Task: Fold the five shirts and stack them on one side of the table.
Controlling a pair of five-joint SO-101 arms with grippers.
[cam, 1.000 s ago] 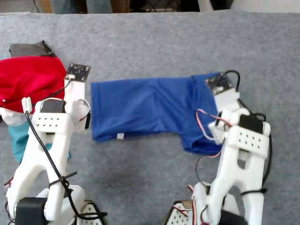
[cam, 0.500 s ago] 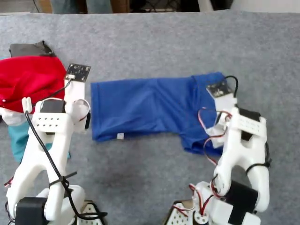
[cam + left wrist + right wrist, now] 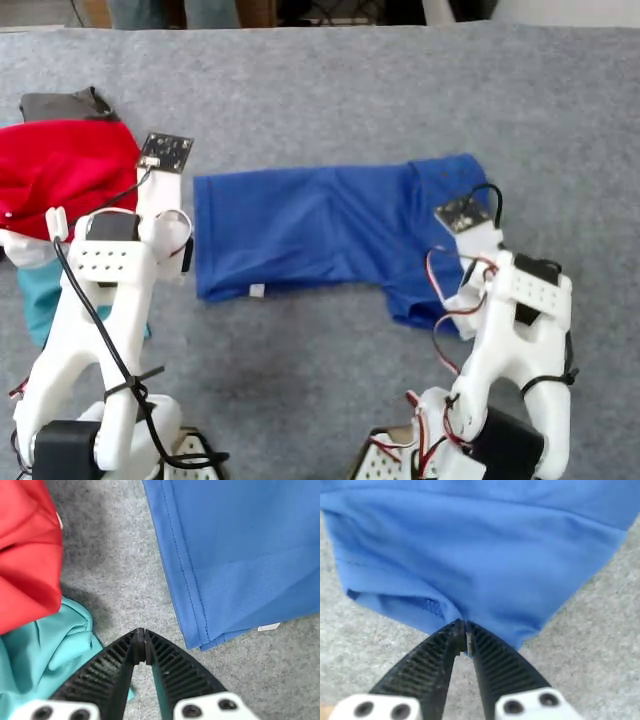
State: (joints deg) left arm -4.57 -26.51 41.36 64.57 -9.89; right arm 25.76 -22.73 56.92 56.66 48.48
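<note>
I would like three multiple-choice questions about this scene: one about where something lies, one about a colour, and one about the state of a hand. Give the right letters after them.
1. Where does the blue shirt lie?
A) folded in a basket
B) flat on the table, in its middle part
C) hanging off the table's edge

2. What colour is the shirt right beside the teal shirt?
A) red
B) yellow
C) white

3. How is the left hand?
A) wide open
B) shut on the blue shirt
C) shut, holding nothing

Answers: 1 B, it lies spread on the grey surface. 2 A, the red shirt borders the teal one. 3 C, its tips meet over bare table.
</note>
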